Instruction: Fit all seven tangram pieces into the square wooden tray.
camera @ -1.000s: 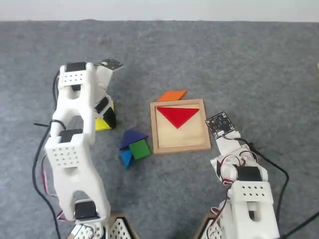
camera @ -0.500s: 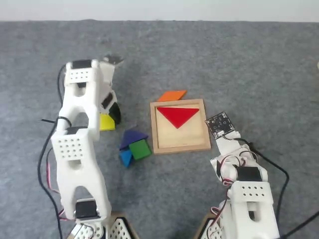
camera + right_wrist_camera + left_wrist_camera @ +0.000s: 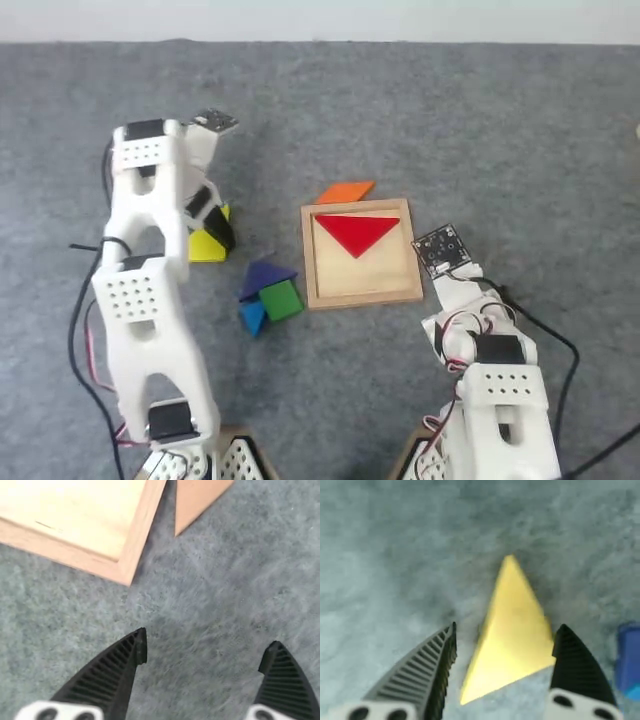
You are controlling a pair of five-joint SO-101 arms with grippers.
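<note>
**Wood tray holds one red piece; left jaws straddle the yellow triangle**

Wood first: your square tray [image 3: 308, 262] lies flat on the grey carpet, near the middle of the table, pale and with a raised rim. A red triangle [image 3: 356, 233] sits inside it. Its long edge runs along the far wall and its apex points back toward the arms, so the near half of the floor is bare. An orange piece [image 3: 345, 192] lies just outside the far rim, its long axis roughly parallel to that rim.

To the tray's left you have a tight cluster of a purple piece [image 3: 266, 276], a green piece [image 3: 282, 299] and a blue piece [image 3: 252, 317], touching one another.

Farther left lies the yellow triangle [image 3: 512, 635], flat on the carpet. In the left wrist view its sharp tip points away from the left gripper [image 3: 508, 629] and its broad end sits between the fingers. That gripper is spread wide with one finger on each side of the triangle, and you cannot tell whether either finger touches it.

Your right gripper [image 3: 208, 639] hangs over bare carpet just off the tray's near right corner, jaws wide apart and holding nothing. A tan pointed piece [image 3: 197, 497] lies beside that corner.
</note>
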